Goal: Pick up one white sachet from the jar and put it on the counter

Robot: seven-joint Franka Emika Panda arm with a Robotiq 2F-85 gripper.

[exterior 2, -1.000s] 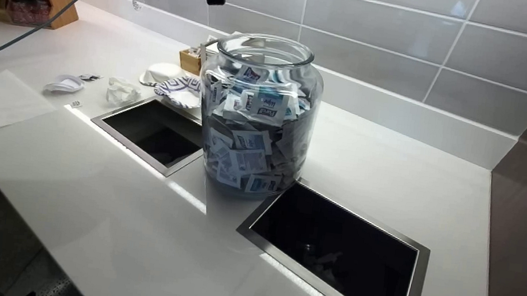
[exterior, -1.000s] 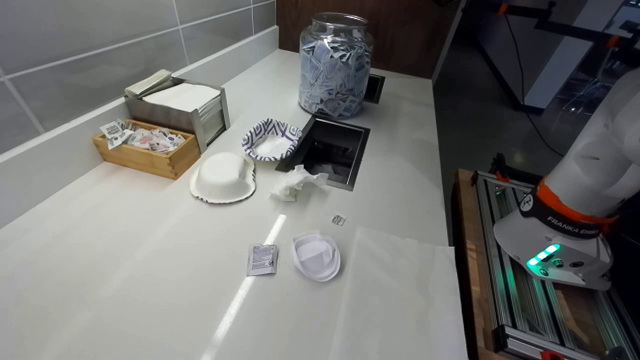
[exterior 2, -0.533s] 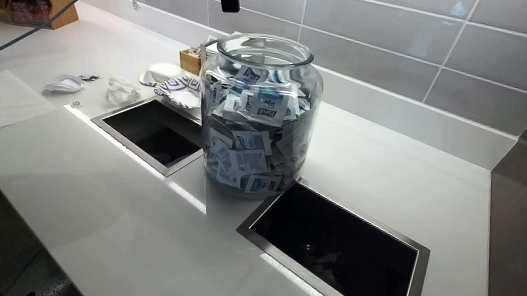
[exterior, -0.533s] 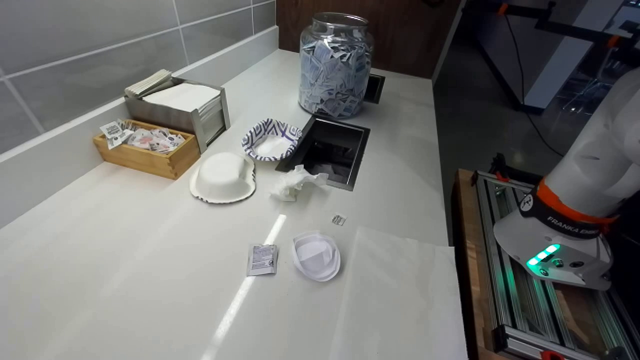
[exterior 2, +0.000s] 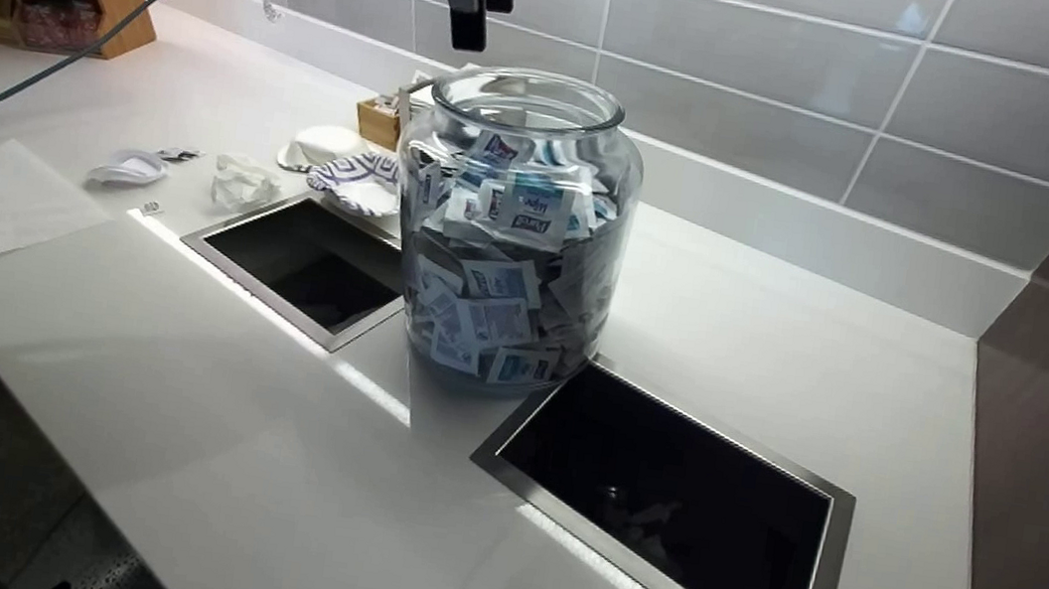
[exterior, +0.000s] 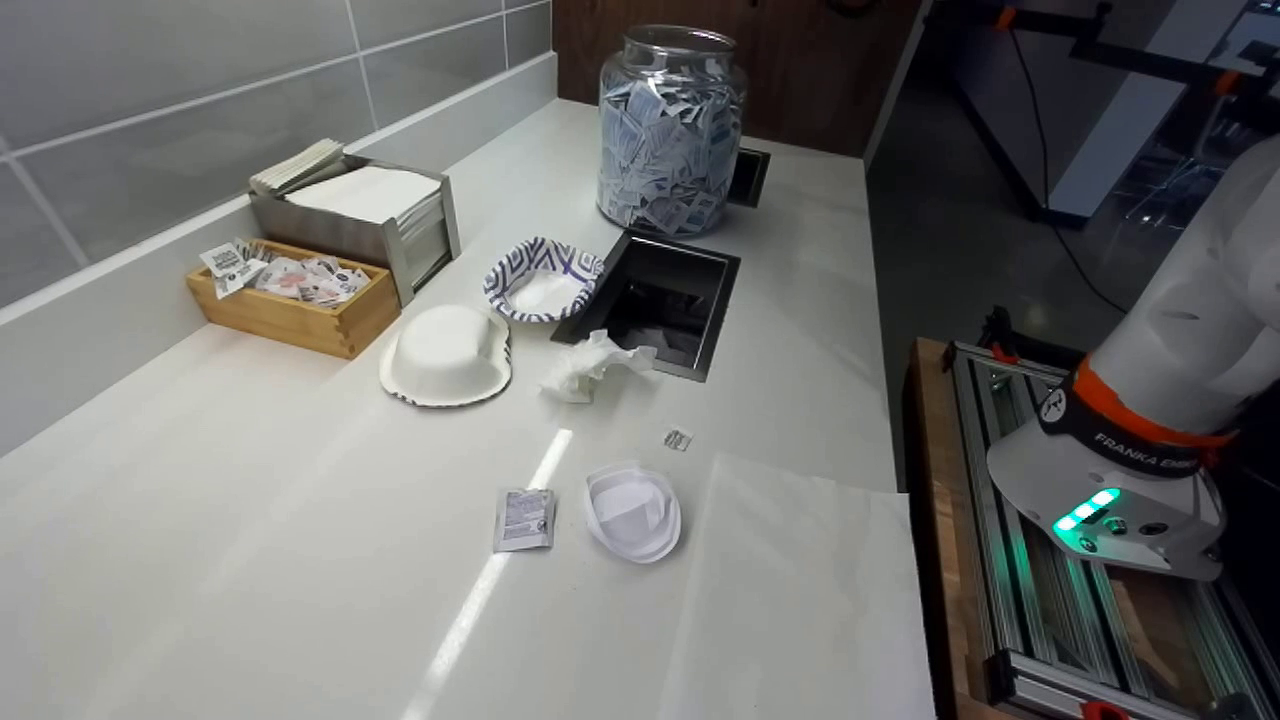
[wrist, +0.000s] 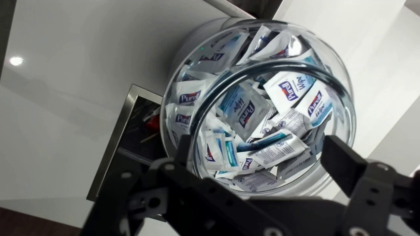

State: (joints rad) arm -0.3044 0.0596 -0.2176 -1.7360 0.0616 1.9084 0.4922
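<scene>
The clear glass jar (exterior: 680, 45) stands on the off-white counter (exterior: 300, 560), with its rim (exterior 2: 526, 123) open at the top. It is filled with white and blue sachets, and several white sachets (wrist: 247, 109) show through its mouth in the wrist view. My gripper (wrist: 256, 146) is open and empty, its two black fingers spread wide across the near part of the jar mouth. In an exterior view, the gripper (exterior 2: 484, 19) hangs with its fingers down, a little above and to the left of the jar's rim. The gripper is out of view in the remaining exterior view.
A dark square recess (exterior: 665, 290) lies beside the jar, and another recess (exterior 2: 688, 515) lies on its other side. A patterned bowl (exterior: 545, 275), an upturned bowl (exterior: 447, 355), crumpled tissue (exterior: 590, 365), a loose packet (exterior: 525, 520) and a wooden box (exterior: 295, 320) are on the counter.
The gripper has moved right and downward towards the jar's mouth in an exterior view, and the hanging cable moved along with it. The jar and the counter items have not moved.
</scene>
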